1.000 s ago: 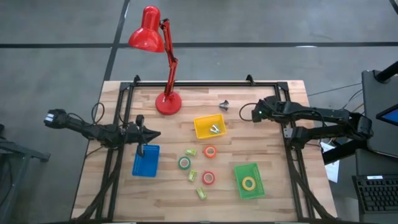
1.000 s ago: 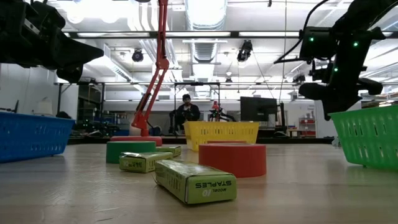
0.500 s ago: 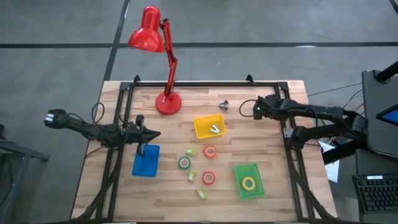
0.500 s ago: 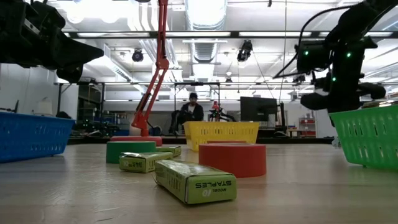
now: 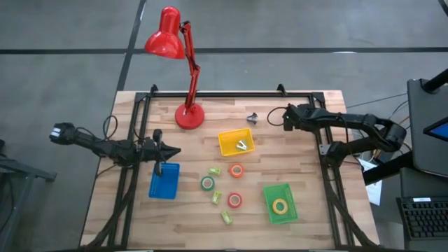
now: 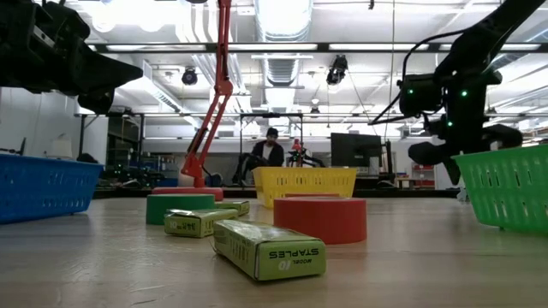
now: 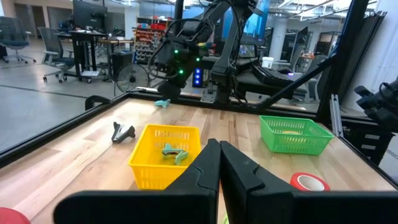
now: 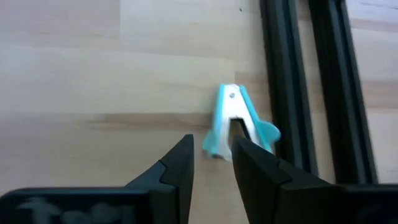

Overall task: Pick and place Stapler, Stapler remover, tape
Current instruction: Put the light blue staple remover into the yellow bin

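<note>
A teal staple remover [image 8: 239,121] lies flat on the wood beside the black frame rail, near the table's far right corner. My right gripper [image 8: 211,155] hovers just above it, open, with its fingers short of the remover; in the high view the right gripper [image 5: 285,120] covers the remover. A dark staple remover [image 5: 252,117] lies to its left. Another teal one [image 5: 242,145] sits in the yellow bin [image 5: 225,145]. The yellow tape [image 5: 280,206] lies in the green bin [image 5: 269,199]. Orange [image 5: 236,170], green [image 5: 208,183] and red [image 5: 234,200] rolls lie flat on the table. My left gripper [image 5: 175,150] is shut above the blue bin [image 5: 164,183].
The red lamp's base [image 5: 189,116] stands at the far edge, left of the dark remover. Three lime-green staple boxes [image 5: 216,198] lie among the tape rolls. A black frame rail [image 8: 286,81] runs close beside the teal remover. A person [image 6: 267,152] sits in the room beyond.
My right gripper has moved a little toward the table's far edge and come down toward the teal staple remover. The left arm has kept still.
</note>
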Available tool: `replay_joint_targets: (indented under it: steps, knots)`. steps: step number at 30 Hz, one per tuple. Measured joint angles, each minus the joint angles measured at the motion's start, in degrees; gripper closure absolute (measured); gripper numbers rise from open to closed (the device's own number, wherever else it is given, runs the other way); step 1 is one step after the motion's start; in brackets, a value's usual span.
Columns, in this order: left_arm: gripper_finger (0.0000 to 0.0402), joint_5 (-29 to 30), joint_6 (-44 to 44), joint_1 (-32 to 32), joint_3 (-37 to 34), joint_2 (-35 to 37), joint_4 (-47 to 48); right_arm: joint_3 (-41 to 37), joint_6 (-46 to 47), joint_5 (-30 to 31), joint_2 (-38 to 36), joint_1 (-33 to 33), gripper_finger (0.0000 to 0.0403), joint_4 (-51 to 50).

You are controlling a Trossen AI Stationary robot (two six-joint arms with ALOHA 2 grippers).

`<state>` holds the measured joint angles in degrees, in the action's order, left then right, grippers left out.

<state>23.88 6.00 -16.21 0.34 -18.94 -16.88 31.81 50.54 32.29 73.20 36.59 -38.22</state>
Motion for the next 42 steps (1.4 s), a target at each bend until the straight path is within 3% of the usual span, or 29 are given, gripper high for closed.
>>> replay_joint_targets:
  steps: [13, 27, 39, 42]
  knots:
    - [0.0392, 0.0, 0.0, 0.0, 0.0, 0.0, 0.0, 0.0, -1.7, -0.5, 1.0, 2.1, 0.0271, 0.1]
    - [0.0392, 0.0, 0.0, 0.0, 0.0, 0.0, 0.0, 0.3, -5.2, 1.0, 5.3, 2.3, 0.0309, 2.3]
    - [0.0392, 0.0, 0.0, 0.0, 0.0, 0.0, 0.0, 0.2, -8.2, 1.1, 6.6, 2.9, 0.0389, 3.2]
    - [0.0392, 0.0, 0.0, 0.0, 0.0, 0.0, 0.0, 0.2, -9.0, 1.0, 6.5, 2.7, 0.0393, 3.2]
